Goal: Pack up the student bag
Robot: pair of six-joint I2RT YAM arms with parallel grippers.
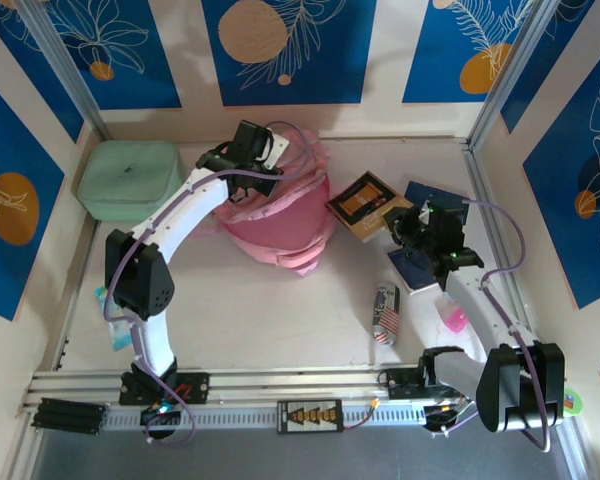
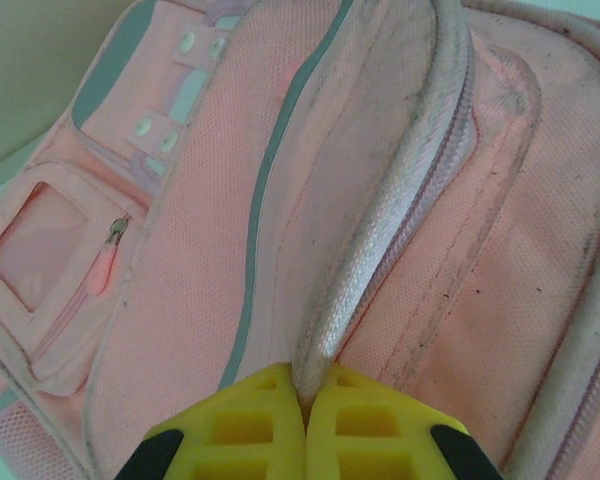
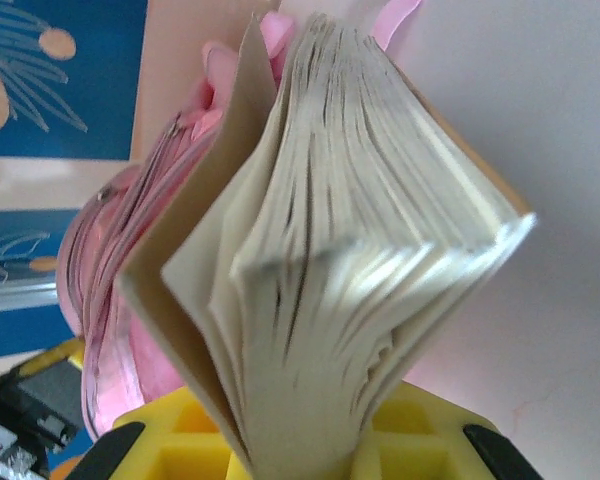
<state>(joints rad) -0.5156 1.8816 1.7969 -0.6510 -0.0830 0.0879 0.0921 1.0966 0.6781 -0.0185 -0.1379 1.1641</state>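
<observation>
The pink student bag [image 1: 285, 222] lies at the back middle of the table, its front pockets facing up in the left wrist view [image 2: 210, 250]. My left gripper [image 1: 244, 168] is over the bag's back part. There it is shut [image 2: 307, 392] on the pale zipper-edged rim [image 2: 400, 200] of the bag's opening, pinching it between the yellow fingers. My right gripper [image 1: 404, 228] is shut [image 3: 300, 455] on a thick brown-covered book [image 1: 363, 203], just right of the bag. The book's pages [image 3: 350, 250] fan out above the fingers, with the pink bag [image 3: 130, 280] behind it.
A mint green case [image 1: 130, 178] sits at the back left. A drink can [image 1: 386, 313] lies front of centre right. Dark blue books [image 1: 435, 195] lie under and behind the right gripper. A small pink item [image 1: 453, 320] is near the right arm, and walls close three sides.
</observation>
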